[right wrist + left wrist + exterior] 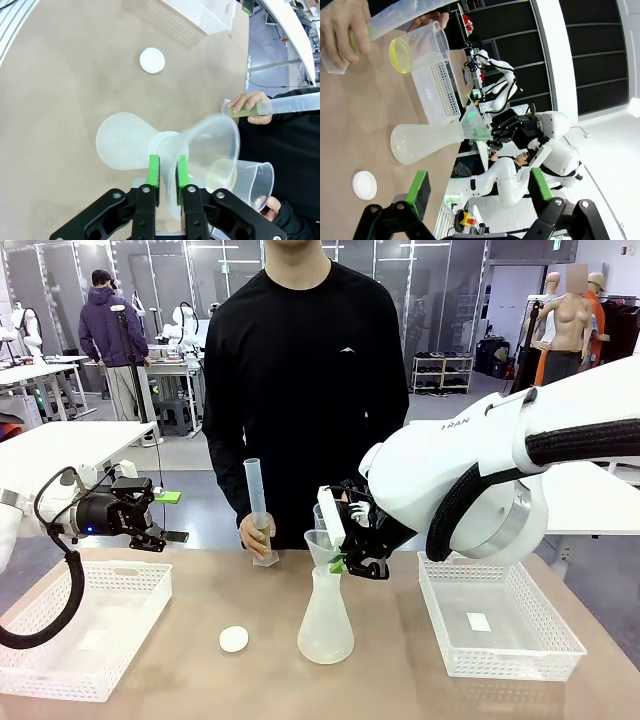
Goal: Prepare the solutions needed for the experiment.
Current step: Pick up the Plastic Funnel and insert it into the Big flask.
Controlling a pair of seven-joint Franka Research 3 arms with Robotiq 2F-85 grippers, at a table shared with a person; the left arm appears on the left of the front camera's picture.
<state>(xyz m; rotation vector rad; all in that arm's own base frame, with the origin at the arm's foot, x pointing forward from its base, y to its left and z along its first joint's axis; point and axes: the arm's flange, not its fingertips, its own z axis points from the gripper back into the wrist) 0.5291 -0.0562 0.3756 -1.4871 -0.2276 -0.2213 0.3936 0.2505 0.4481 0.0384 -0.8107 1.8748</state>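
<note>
A frosted conical flask [325, 620] [420, 145] [122, 147] stands mid-table with a clear funnel [322, 545] [210, 145] in its neck. My right gripper [345, 552] [168, 172] is at the funnel's rim, its green pads slightly apart on either side of the wall; the funnel looks blurred. Behind it the person's hand holds upright a beaker [420, 47] [247, 182] with a shallow layer of the pale yellow-green solutions [400, 56] [222, 175]. The other hand holds a measuring cylinder [256, 505] [280, 106] with some of the same liquid. My left gripper [170, 518] [480, 185] hangs open at the left.
A small white disc [233, 639] [152, 60] lies on the table left of the flask. White mesh baskets stand at the left [110, 565] and right [470, 558] front corners. The person stands close at the far edge.
</note>
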